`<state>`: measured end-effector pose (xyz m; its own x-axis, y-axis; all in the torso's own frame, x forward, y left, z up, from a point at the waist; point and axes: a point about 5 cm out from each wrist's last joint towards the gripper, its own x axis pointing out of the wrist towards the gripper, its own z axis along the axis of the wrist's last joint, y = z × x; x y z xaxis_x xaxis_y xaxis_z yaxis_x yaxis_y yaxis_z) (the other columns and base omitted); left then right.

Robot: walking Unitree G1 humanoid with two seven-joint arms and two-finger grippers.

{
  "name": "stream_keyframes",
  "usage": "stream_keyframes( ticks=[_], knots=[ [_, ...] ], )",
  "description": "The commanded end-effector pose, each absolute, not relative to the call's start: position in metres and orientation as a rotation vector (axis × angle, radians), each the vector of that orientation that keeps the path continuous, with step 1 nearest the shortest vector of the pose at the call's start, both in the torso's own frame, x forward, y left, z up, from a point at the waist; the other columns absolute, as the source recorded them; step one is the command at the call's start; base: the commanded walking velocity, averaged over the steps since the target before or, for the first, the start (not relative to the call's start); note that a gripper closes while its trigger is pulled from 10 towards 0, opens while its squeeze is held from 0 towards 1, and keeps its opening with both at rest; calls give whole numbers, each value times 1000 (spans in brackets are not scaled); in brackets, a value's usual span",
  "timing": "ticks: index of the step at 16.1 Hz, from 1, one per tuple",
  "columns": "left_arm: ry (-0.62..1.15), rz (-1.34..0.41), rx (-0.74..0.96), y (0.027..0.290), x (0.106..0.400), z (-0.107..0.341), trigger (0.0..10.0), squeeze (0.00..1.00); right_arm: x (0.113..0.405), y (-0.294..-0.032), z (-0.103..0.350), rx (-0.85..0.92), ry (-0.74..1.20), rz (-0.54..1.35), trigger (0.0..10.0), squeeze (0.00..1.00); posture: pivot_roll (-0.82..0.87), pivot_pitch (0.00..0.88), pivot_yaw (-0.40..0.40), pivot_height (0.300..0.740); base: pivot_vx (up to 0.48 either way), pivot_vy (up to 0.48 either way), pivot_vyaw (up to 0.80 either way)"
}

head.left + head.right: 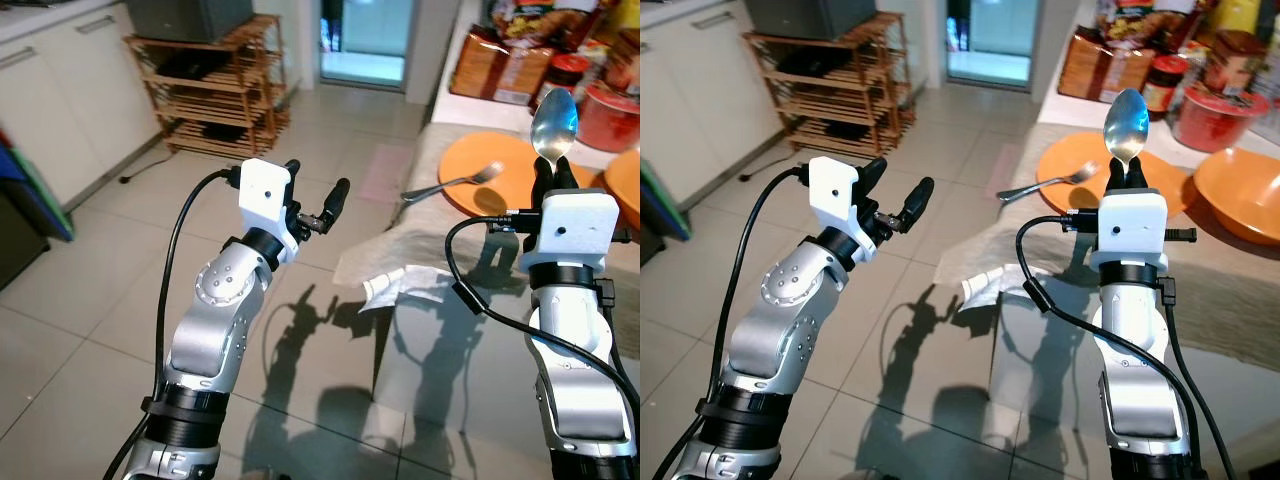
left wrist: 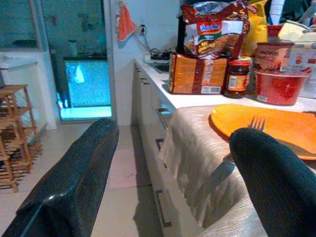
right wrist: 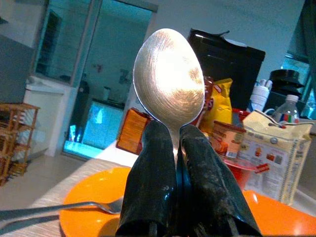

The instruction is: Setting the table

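Note:
My right gripper [image 1: 553, 168] is shut on a silver spoon [image 1: 554, 124], whose bowl stands upright above the fingers; the spoon [image 3: 169, 79] fills the right wrist view. It is raised over the near edge of the table, just short of an orange plate [image 1: 510, 172]. A silver fork [image 1: 452, 183] rests with its tines on that plate and its handle out over the table's left edge. My left gripper [image 1: 318, 194] is open and empty, held up over the floor to the left of the table. A second orange dish [image 1: 1240, 192] sits to the right.
The table carries a beige cloth [image 1: 1230, 290] and, at the back, snack bags [image 1: 500, 62], a jar [image 1: 1163, 84] and a red bowl [image 1: 1206, 115]. A wooden rack [image 1: 215, 90] stands at the back left by white cabinets. Open tiled floor lies left of the table.

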<state>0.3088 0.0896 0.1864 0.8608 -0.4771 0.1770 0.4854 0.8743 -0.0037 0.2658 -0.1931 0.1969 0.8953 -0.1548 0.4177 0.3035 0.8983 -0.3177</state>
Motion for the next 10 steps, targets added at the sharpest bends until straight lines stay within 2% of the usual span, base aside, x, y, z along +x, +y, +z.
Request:
stream_keyframes(
  ticks=[1, 6, 10],
  knots=[
    [-183, -505, -64, 91, 310, 189, 10000, 0, 267, -196, 198, -374, -397, -251, 0, 0, -61, 3, 58, 740, 0, 0, 0],
    [-182, -510, -68, 90, 310, 191, 10000, 0, 267, -198, 197, -359, -389, -252, 0, 0, -63, 6, 56, 740, -439, 0, 0],
    [-189, -522, -52, 90, 311, 192, 10000, 0, 268, -197, 196, -362, -383, -246, 0, 0, -65, 9, 57, 740, 0, 0, 0]
  ],
)
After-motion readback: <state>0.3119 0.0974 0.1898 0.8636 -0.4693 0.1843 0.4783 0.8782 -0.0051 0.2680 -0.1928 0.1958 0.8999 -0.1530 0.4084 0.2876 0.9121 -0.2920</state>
